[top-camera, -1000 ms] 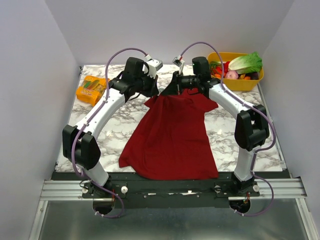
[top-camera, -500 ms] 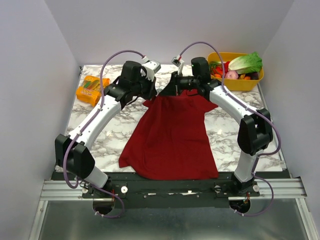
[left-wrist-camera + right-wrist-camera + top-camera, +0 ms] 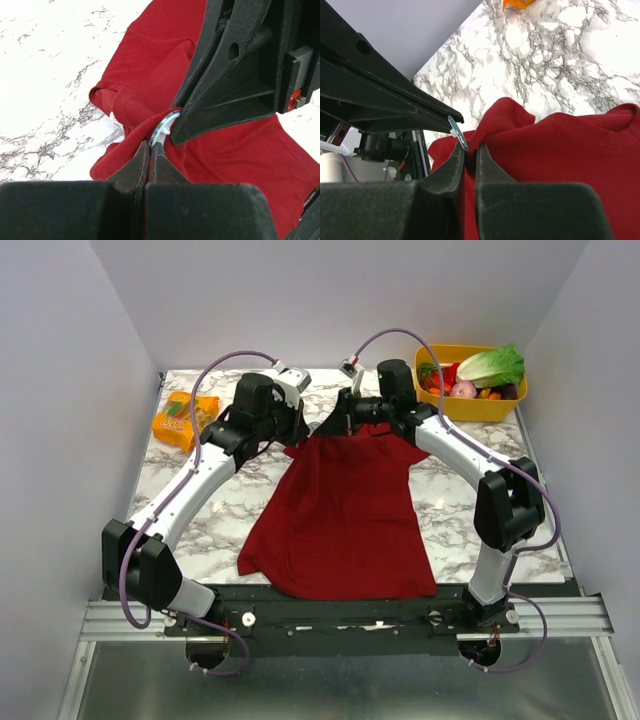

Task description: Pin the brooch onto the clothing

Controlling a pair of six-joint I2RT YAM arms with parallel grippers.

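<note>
While R gripper clamps a fold of clothing, brooch sits just beyond pressed-together tips of L gripper.

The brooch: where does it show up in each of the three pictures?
Top external: a small pale grey disc between the two grippers' tips, at the far edge of the red shirt.
Left wrist: the brooch is a pale ring at centre, among red folds.
Right wrist: an edge-on sliver, left of centre.
Shared landmark: the bunched red shirt.
</note>
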